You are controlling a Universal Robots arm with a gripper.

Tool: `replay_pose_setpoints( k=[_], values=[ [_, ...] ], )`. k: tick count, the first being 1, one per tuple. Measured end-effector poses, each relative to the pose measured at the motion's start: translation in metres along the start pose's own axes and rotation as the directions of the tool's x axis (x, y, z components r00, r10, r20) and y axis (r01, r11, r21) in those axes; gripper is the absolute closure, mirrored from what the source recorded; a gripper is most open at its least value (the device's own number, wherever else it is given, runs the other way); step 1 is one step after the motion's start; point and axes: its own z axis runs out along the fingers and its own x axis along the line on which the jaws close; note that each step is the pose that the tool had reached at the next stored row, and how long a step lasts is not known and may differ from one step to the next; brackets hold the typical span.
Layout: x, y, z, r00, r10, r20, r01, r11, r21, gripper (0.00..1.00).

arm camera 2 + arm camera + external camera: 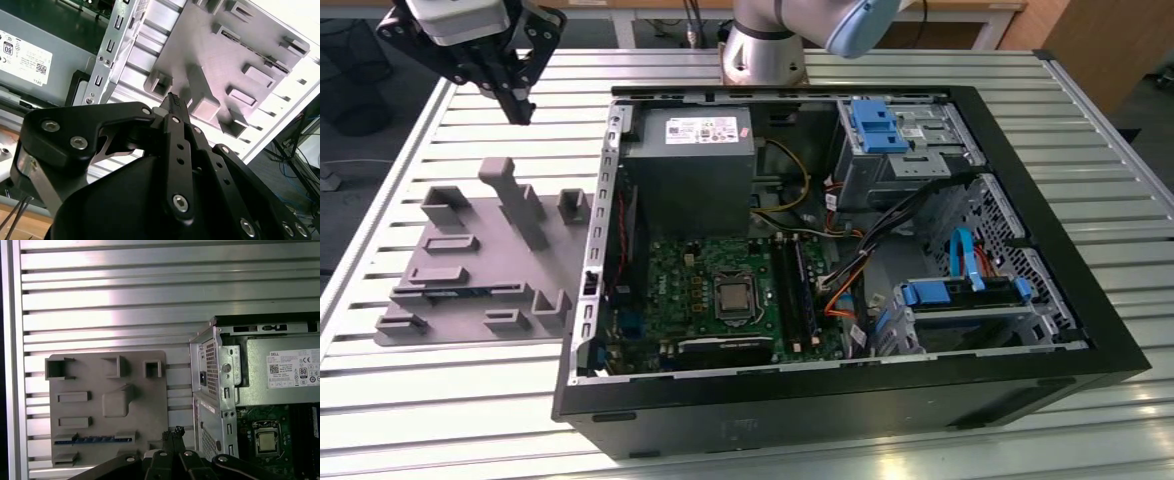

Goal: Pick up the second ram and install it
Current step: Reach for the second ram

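You had open air over the slatted table (pixel 454 150), where the gripper (pixel 518 108) hung clear of everything. On the grey fixture plate (pixel 487 262), raised blocks crowded the surface. Its tall post (pixel 520 205) stood near the RAM stick (pixel 92 440), which lay open from above. The computer case wall (pixel 594 250) closed off the exterior view's right.

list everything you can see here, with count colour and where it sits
slatted metal table: one, silver, under everything
open black computer case: one, black, on the table
grey plastic fixture plate: one, grey, on the table, at the exterior view's left of the case
long thin blue-green ram stick: one, blue-green, lying in the fixture plate
boxy grey power supply: one, grey, inside the case
green motherboard: one, green, inside the case
claw: one, black, shut, empty, raised near the fixture plate
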Motion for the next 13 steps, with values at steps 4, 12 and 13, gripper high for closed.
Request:
replay_pose_setpoints(
  k=[4,12,13],
  values=[
    [0.0032,-0.0002,-0.0001,1.0,0.0,-0.0001,0.0,1.0,0.0,0.89],
    [0.0089,-0.0007,-0.0002,1.0,0.0,0.0,0.0,1.0,0.0,0.89],
    [0.0095,-0.0007,-0.0002,1.0,0.0,0.0,0.0,1.0,0.0,0.89]
  ],
)
